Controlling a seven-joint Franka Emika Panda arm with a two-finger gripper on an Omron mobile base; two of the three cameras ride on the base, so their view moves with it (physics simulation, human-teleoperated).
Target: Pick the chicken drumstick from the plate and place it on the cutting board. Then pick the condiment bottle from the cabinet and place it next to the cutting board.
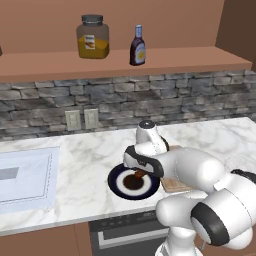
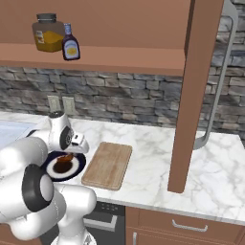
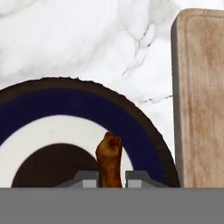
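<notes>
My gripper point(image 3: 111, 178) is shut on the chicken drumstick point(image 3: 109, 158), a reddish-brown lump that sticks up between the two fingertips. It hangs low over the dark centre of the navy plate point(image 3: 65, 103). The plate point(image 1: 116, 182) sits just under my hand at the counter's front. The tan cutting board point(image 2: 107, 165) lies right beside the plate point(image 2: 80, 165), and my arm partly hides the cutting board point(image 1: 172, 186). The condiment bottle point(image 1: 137, 46) stands upright on the cabinet point(image 1: 175, 57) shelf above.
A wide orange-filled jar point(image 1: 93, 37) stands left of the bottle on the shelf. A sink point(image 1: 25, 175) lies at the counter's left. A vertical wooden panel point(image 2: 196, 95) comes down to the counter right of the board. Stone wall with outlets point(image 1: 81, 119) behind.
</notes>
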